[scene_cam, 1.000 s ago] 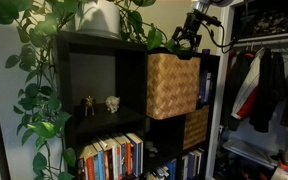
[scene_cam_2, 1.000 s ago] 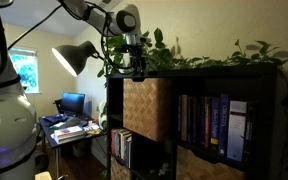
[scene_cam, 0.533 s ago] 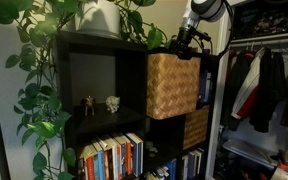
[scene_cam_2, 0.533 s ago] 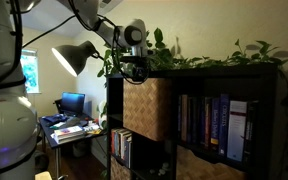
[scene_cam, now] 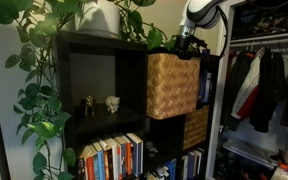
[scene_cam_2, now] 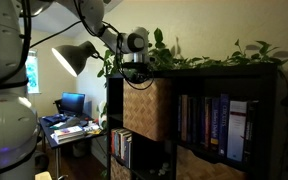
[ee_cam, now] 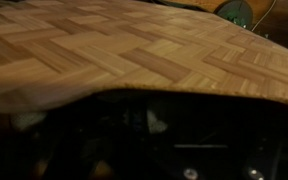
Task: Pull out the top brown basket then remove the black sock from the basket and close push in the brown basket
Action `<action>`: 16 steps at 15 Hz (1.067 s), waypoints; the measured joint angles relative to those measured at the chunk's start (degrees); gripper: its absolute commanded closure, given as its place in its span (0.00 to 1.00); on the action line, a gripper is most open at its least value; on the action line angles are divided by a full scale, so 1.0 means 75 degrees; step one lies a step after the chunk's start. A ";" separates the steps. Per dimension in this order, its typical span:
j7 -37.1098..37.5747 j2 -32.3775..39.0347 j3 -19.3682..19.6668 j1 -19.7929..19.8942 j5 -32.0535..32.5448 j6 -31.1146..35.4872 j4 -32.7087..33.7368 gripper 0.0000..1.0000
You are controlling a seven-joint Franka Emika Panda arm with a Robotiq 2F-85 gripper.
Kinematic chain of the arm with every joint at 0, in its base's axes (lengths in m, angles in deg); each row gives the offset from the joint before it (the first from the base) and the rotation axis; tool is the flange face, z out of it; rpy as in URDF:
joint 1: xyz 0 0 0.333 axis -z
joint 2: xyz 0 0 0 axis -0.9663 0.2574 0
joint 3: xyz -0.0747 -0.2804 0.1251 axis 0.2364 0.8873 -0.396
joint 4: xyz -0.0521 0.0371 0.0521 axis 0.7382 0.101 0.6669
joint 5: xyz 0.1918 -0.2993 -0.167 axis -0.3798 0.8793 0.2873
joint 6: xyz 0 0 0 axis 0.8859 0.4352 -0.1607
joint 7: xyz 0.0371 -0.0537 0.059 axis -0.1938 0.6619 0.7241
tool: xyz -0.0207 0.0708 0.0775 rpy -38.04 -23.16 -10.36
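Observation:
The top brown basket (scene_cam: pixel 172 85), light tan with a checkered weave, sticks out of its upper cubby in both exterior views (scene_cam_2: pixel 147 108). My gripper (scene_cam: pixel 187 45) hangs at the basket's open top, its fingertips down behind the rim (scene_cam_2: pixel 134 72). In the wrist view the woven basket wall (ee_cam: pixel 134 50) fills the upper half, and below it lies the dark inside. The fingers do not show there, so I cannot tell whether they are open or shut. No black sock can be made out in the dark; only a small pale shape (ee_cam: pixel 156 122) shows.
The black cube shelf (scene_cam: pixel 99 45) holds a darker woven basket (scene_cam: pixel 195 128) below, figurines (scene_cam: pixel 112 102) and rows of books (scene_cam: pixel 112 157). Leafy plants (scene_cam: pixel 44 60) trail over the top. Clothes (scene_cam: pixel 264 85) hang beside the shelf. A desk lamp (scene_cam_2: pixel 79 57) stands on the other side.
The gripper has come down from above the shelf top to the basket's open top, and its fingers have sunk behind the rim. The basket has not moved.

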 measured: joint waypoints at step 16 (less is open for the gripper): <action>-0.0530 0.0887 -0.0051 -0.0310 0.1118 -0.0821 0.0556 0.33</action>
